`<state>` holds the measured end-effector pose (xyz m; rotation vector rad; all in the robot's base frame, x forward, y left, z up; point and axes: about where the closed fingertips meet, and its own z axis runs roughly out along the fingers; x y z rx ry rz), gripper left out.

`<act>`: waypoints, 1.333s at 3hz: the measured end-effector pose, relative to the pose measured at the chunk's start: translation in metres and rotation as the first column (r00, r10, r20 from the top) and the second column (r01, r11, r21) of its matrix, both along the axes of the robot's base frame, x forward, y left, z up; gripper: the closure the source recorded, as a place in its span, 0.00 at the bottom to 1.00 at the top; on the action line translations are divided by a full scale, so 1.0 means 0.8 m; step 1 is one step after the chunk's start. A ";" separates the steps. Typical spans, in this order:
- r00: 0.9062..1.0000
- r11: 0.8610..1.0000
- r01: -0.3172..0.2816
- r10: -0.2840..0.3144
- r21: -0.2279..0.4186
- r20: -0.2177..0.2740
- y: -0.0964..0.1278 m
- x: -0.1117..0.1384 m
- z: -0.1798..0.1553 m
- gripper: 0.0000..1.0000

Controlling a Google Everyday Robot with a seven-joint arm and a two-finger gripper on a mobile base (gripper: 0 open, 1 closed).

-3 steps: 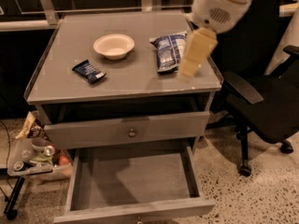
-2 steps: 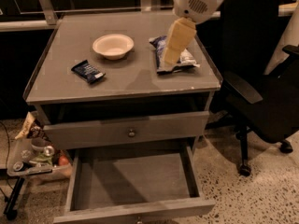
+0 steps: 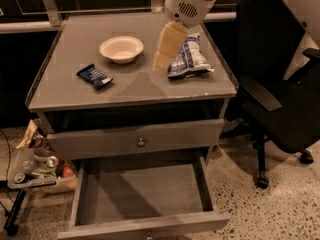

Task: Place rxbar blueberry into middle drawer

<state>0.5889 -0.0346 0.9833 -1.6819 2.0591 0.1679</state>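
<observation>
The rxbar blueberry [image 3: 94, 76], a small flat dark blue bar, lies on the left part of the grey cabinet top [image 3: 135, 86]. The middle drawer [image 3: 142, 191] is pulled open below, a wide shallow grey tray with nothing in it. My gripper [image 3: 161, 63] hangs over the cabinet top between the bowl and the chip bag, well to the right of the bar and above the surface. It holds nothing that I can see.
A white bowl [image 3: 121, 49] sits behind the bar. A blue-and-white chip bag [image 3: 188, 59] lies at the right of the top. The upper drawer [image 3: 141, 142] with a round knob is closed. A black office chair [image 3: 280, 94] stands right; a bin with clutter [image 3: 37, 169] stands left.
My arm has swung left across the cabinet top, from over the chip bag to the gap between the bag and the bowl. The bar, bowl and bag have not moved.
</observation>
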 end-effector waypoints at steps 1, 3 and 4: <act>0.998 0.998 -0.040 0.042 0.044 -0.053 0.055 0.021 -0.016 0.00; 0.994 0.993 -0.063 0.072 0.104 -0.079 0.088 0.032 -0.028 0.00; 0.989 0.990 -0.095 0.106 0.108 -0.102 0.129 0.031 -0.050 0.00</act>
